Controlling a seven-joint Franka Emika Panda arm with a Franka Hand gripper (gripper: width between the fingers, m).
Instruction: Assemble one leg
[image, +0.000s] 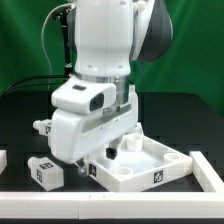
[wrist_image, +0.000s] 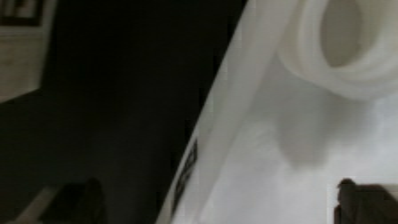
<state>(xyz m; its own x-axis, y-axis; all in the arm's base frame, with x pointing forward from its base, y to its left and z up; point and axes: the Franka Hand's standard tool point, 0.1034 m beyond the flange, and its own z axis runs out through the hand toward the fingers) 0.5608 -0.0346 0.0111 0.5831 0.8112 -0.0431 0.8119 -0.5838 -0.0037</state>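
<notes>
My gripper hangs empty, fingers apart, over the panel, with the leg off to the exterior view's left (just beside that panel).

Tool cut off at wrist view edge, dark, blurred; panel blurred, cropped; contact unclear.

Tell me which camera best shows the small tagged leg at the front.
The exterior view: the leg lies whole on the black table, tag visible, beside the white panel. The wrist view shows blurred white plastic with a round rim, and only part of the leg.
</notes>
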